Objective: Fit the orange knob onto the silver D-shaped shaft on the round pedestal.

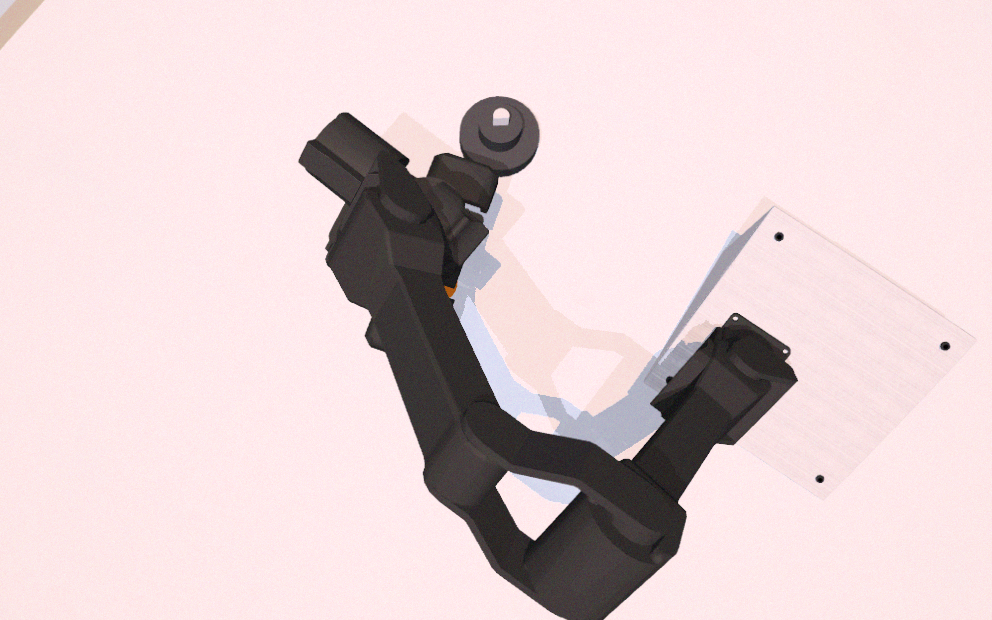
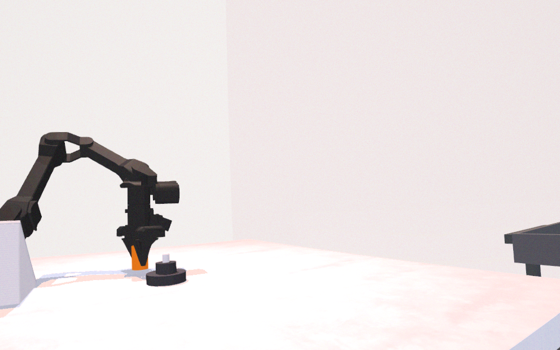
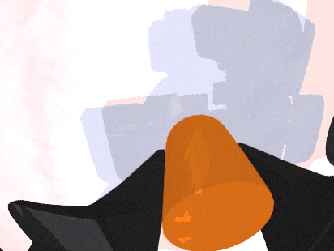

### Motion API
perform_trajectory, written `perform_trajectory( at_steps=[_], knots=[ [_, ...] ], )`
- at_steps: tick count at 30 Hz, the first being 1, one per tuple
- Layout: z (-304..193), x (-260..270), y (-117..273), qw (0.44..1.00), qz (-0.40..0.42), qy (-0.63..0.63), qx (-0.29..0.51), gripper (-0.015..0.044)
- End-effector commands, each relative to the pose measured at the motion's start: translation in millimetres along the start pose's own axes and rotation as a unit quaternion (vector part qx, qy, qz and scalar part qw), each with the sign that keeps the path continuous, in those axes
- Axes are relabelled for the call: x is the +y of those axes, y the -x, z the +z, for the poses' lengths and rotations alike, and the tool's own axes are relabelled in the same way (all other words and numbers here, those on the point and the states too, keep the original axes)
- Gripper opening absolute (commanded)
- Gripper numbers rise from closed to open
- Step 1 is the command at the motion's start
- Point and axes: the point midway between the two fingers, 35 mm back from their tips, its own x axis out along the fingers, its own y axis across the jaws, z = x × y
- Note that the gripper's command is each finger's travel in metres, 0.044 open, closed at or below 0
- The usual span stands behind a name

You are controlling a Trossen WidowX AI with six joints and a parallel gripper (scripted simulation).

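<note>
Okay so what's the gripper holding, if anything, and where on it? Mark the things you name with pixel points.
The orange knob (image 1: 449, 290) (image 2: 139, 263) (image 3: 215, 194), pinched by its sides between the fingers, its flat round end left uncovered in the wrist view.

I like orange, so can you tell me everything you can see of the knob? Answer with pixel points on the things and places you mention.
The knob (image 1: 450, 290) (image 2: 139, 263) (image 3: 215, 182) is orange, smooth and a bit shiny, shaped like a round peg. It looks upright, low over the table, beside the pedestal (image 1: 474, 146) (image 2: 166, 279) and off its shaft. The gripper (image 2: 140, 262) (image 3: 200, 154) is shut on it, a finger at each side. Its hole is hidden.
</note>
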Motion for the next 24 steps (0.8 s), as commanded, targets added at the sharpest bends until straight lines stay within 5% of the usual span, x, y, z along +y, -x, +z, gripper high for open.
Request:
perform_trajectory(
  at_steps=[1,6,15,24],
  knots=[
    [0.0,-0.1,-8.7,1.0,0.004,-0.003,-0.002,0.0],
    [-1.3,-0.6,-8.7,1.0,0.004,-0.003,-0.002,0.0],
    [-1.0,-0.6,-7.2,1.0,0.001,0.0,0.0,0.0236],
    [-1.0,-0.6,-7.2,1.0,0.001,0.0,0.0,0.024]
  ],
)
